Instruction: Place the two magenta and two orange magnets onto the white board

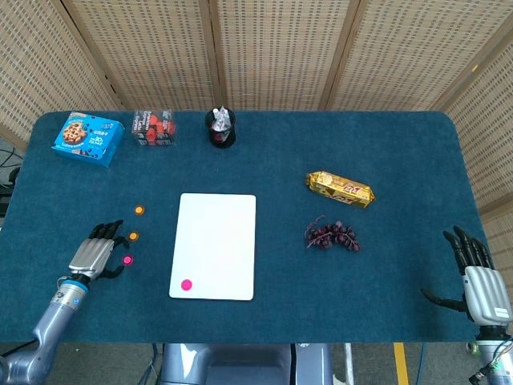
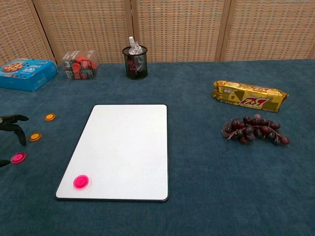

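My left hand [image 1: 94,255], fingers spread and empty, rests beside a magenta magnet [image 1: 127,260]; my right hand [image 1: 478,282] lies spread and empty; one magenta magnet [image 1: 186,284] on the white board [image 1: 215,241].

Left hand [image 1: 94,255] low, fingers spread, holding nothing; right hand [image 1: 478,281] level, fingers apart, likewise free.

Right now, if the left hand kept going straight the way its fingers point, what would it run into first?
Probably the nearer orange magnet, just ahead of the left hand's fingertips. The magenta magnet lies off to the side of that line. Depth is unclear.
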